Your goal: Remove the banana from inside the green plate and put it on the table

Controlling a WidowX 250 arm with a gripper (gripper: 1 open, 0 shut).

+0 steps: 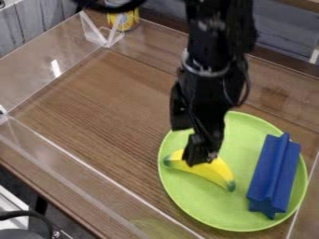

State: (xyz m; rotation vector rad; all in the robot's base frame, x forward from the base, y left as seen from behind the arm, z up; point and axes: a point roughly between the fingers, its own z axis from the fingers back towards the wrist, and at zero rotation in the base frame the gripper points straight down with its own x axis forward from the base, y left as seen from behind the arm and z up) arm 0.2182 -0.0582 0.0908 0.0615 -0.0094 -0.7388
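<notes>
Your arm reaches down from the top of the view, and its end effector [197, 140] is right over the banana [214, 175], covering part of the fruit's upper edge. The jaws stand open — nothing is gripped — though you can't tell from this angle whether a fingertip touches the peel.

The banana lies inside the green plate [202, 202], on its left half as you look at it, with one dark tip near the rim at the left and the other pointing down and right, toward the plate's middle. To its right you have the blue ridged block [273, 177], also in the plate, lying lengthwise near the right rim and apart from the banana.

The plate sits toward the right side of the wood-grain worktop [106, 112]. You can see a clear wall [93, 177] running along the near left edge, and a yellow can [123, 19] stands at the far left, partly hidden behind dark parts of the arm.
</notes>
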